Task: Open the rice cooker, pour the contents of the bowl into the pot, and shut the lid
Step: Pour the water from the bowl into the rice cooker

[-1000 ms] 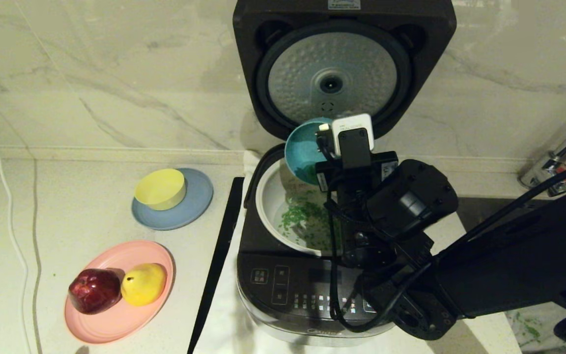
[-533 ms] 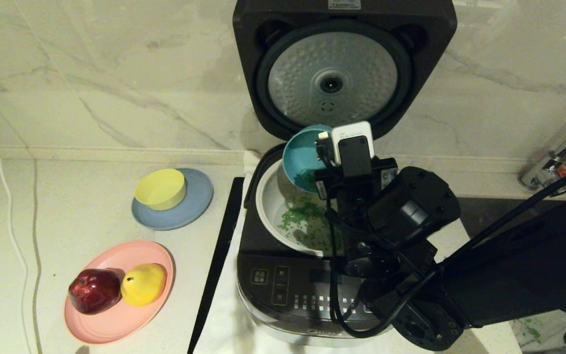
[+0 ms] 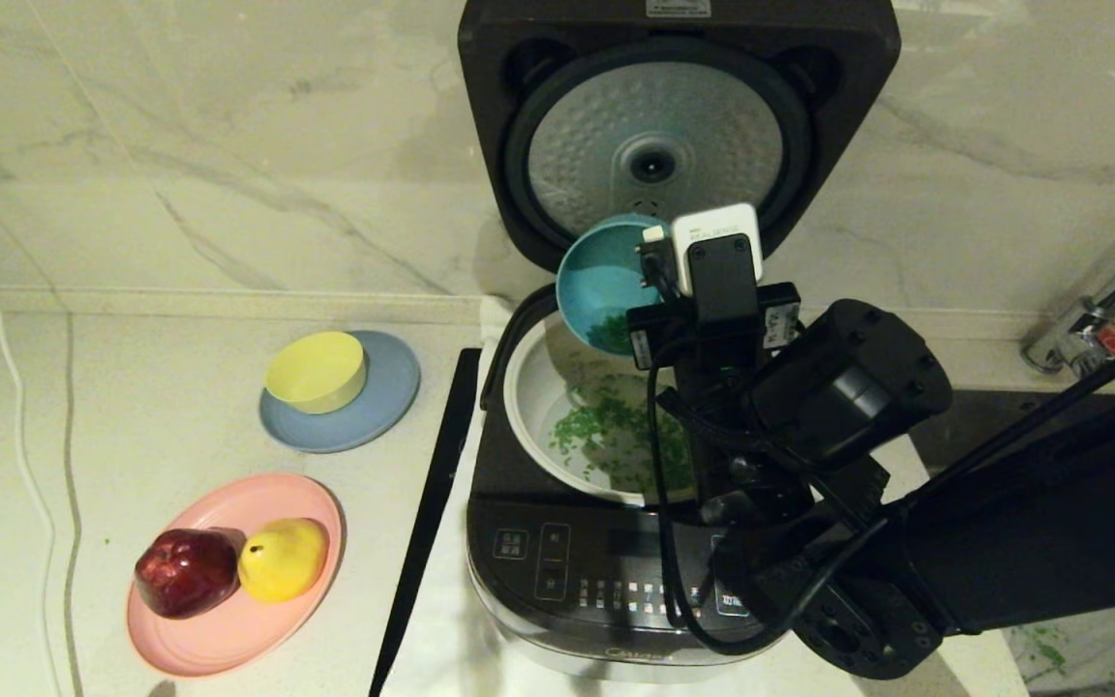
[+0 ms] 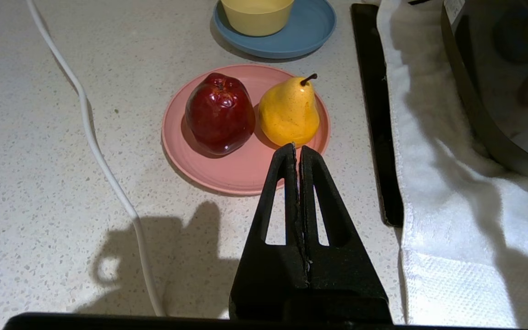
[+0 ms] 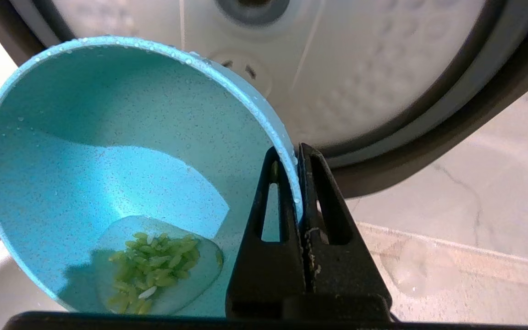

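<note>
We hold the bowl (image 5: 108,160) tipped steeply over the far side of the pot (image 3: 528,407), its open face turned toward the pot's left rim. A small clump of green grains in a little water sits at its lowest edge. The right gripper (image 5: 291,160) pinches the bowl's rim, one finger inside the wall and one outside.

The pot sits in the rice cooker (image 3: 557,571), and green bits in water are scattered across its floor, so we judge most of the pour done. The lid (image 3: 674,126) stands upright behind it, dimpled silver disc facing us.

What is left, as we read it: shake out the last grains, put the bowl down somewhere, and close the lid.

Our left gripper (image 4: 297,151) is parked away from the work, fingers pressed together on nothing, above the counter (image 4: 39,183) just before the pink plate (image 4: 241,174) with the red apple (image 4: 219,113) and the yellow pear (image 4: 288,112).
</note>
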You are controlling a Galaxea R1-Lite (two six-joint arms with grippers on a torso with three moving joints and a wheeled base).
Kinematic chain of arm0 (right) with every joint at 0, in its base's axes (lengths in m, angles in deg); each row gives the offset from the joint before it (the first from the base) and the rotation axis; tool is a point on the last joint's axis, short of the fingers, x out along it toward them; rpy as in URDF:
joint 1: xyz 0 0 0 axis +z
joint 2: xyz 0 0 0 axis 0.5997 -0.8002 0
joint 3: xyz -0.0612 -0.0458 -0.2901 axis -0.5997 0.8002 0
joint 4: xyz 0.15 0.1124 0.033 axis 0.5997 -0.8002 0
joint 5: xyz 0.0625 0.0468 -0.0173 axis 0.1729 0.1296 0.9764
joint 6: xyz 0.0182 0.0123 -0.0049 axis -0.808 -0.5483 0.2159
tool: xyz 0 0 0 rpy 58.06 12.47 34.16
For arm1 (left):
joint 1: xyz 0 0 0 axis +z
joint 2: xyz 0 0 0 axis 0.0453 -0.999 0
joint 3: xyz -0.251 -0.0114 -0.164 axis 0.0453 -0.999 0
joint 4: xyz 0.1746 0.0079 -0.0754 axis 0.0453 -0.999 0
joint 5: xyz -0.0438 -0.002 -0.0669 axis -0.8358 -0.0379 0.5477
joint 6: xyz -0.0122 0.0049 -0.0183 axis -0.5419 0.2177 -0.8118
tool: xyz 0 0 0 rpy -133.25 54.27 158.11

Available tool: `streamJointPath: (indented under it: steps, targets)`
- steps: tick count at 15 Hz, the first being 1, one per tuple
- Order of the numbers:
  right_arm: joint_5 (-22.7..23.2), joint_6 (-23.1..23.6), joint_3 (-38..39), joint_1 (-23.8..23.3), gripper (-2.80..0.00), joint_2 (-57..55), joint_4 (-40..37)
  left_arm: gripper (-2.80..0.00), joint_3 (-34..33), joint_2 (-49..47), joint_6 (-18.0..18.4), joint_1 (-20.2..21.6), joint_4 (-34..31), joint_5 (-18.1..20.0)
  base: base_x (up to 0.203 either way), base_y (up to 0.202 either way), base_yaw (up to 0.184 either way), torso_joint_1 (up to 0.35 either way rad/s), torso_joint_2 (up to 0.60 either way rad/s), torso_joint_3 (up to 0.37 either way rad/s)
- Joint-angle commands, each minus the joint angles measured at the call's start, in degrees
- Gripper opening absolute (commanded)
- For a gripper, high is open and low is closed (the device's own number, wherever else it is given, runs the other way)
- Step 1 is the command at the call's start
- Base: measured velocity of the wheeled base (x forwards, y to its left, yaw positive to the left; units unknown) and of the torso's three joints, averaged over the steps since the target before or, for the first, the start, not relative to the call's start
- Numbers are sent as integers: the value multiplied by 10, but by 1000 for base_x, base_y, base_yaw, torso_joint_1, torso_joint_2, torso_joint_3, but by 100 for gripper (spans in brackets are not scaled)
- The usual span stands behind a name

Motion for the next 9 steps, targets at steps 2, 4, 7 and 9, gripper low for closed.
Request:
streamJointPath:
  steps: [2, 4, 7, 9]
  targets:
    - [18, 5, -5, -2, -280, 13, 5, -280, -2, 1, 0, 0, 0, 0, 0, 0, 0, 0, 0, 0]
    - [22, 2, -4, -2, -280, 14, 5, -280, -2, 0, 0, 0, 0, 0, 0, 0, 0, 0, 0, 0]
    - [37, -1, -1, -3, -280, 16, 5, -280, -2, 0, 0, 0, 0, 0, 0, 0, 0, 0, 0, 0]
    - [50, -11, 3, -3, -280, 25, 5, -280, -2, 0, 0, 0, 0, 0, 0, 0, 0, 0, 0, 0]
